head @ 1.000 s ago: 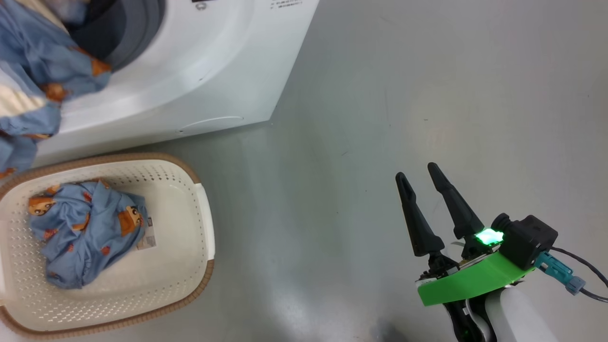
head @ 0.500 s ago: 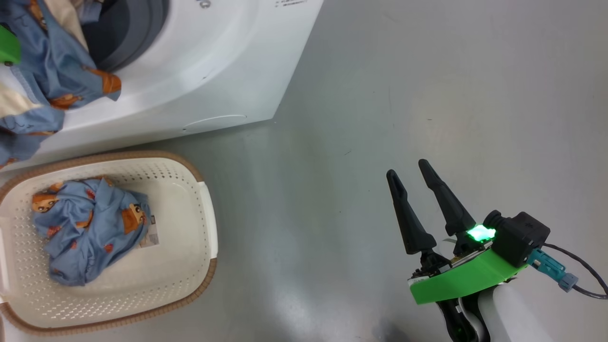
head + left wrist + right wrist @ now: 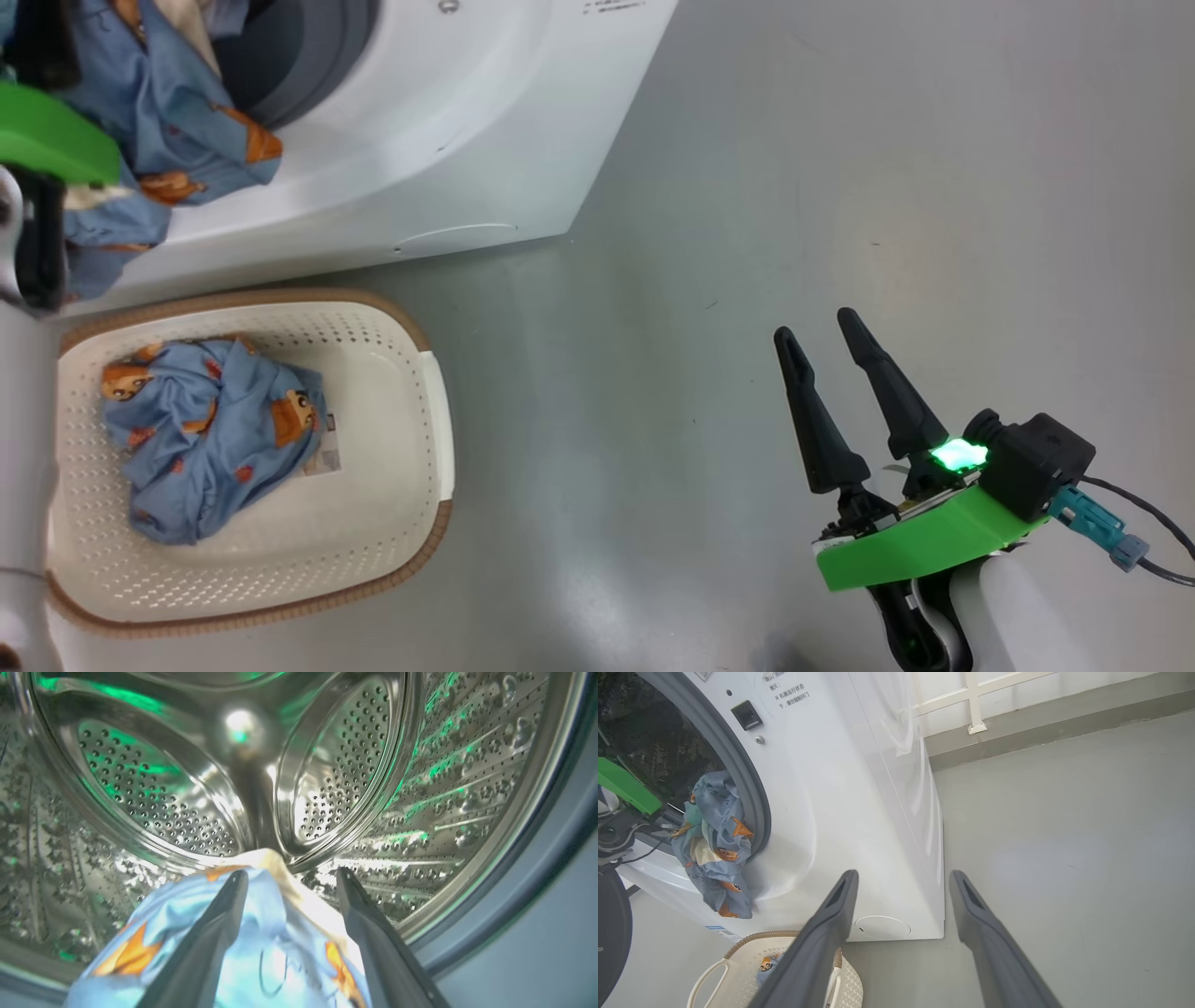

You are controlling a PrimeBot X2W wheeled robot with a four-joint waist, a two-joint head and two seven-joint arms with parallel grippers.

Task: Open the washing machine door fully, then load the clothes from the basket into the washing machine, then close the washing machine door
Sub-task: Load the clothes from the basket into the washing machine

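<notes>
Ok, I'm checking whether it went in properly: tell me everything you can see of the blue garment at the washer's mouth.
The blue garment is soft, crumpled cloth, light blue with orange-brown cartoon figures and a cream-yellow patch. It drapes over the grey gasket: its top lies in the drum's mouth between the left gripper's open fingers, the rest hangs down the washing machine's white front.

The right gripper point(image 3: 815, 329) has two long, black, tapered fingers point(image 3: 812, 420) on a curved bright green bracket point(image 3: 915, 551), with a glowing green light point(image 3: 957, 455), a boxy black camera point(image 3: 1032, 462), a teal plug point(image 3: 1088, 525), a thin dark cable point(image 3: 1125, 495) and a pale forearm point(image 3: 1022, 616). The left arm point(image 3: 23, 448) is pale too, under its own green plate point(image 3: 47, 140).
</notes>
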